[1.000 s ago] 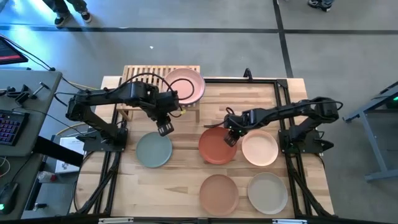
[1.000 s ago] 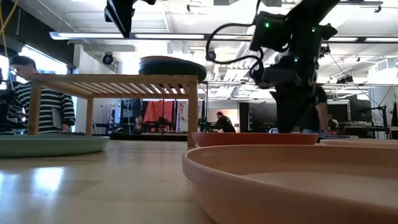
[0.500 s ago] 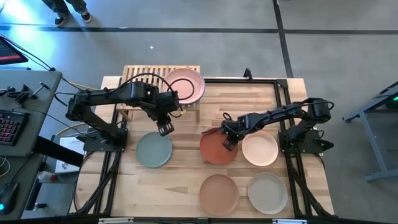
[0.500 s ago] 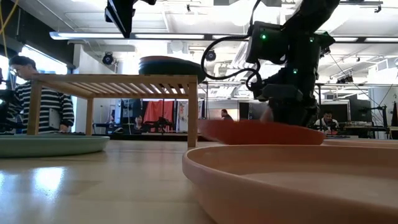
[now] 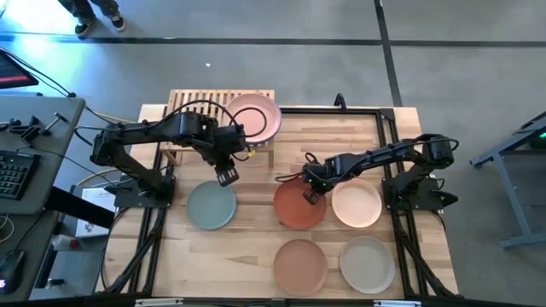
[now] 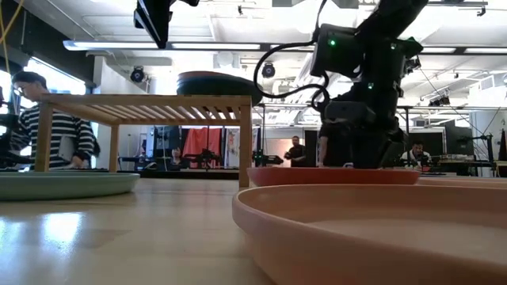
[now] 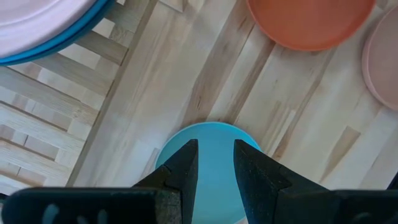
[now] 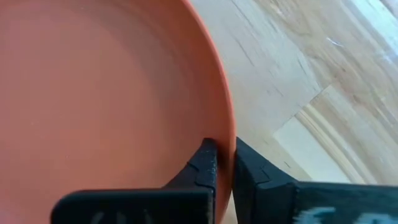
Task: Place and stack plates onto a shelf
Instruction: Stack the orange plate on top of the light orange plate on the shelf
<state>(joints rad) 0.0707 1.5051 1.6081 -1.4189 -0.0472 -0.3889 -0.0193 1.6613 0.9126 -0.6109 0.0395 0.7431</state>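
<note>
A: Start with the biggest thing.
B: The butcher-block table [image 5: 247, 247], pale wood strips, smooth. At its far left edge stands the shelf [image 5: 192, 104], a low light-wood rack with a slatted top on short legs.

A: And the plates?
B: All round, matte, shallow-rimmed and alike in size. A pink plate [image 5: 253, 117] sits on the shelf's right end, with a blue rim showing under it in the left wrist view. On the table lie a sage green plate [image 5: 211, 205], a terracotta plate [image 5: 299, 207], a peach plate [image 5: 357, 205] just beside it, and nearer the front a tan-orange plate [image 5: 299, 263] and a beige plate [image 5: 367, 263].

A: The grippers?
B: The right gripper [image 5: 309, 192] is pinched tight on the terracotta plate's rim, one finger [image 8: 200, 169] inside, the other outside. The left gripper [image 5: 226, 176] hangs spread apart and empty between the shelf and the sage green plate.
</note>
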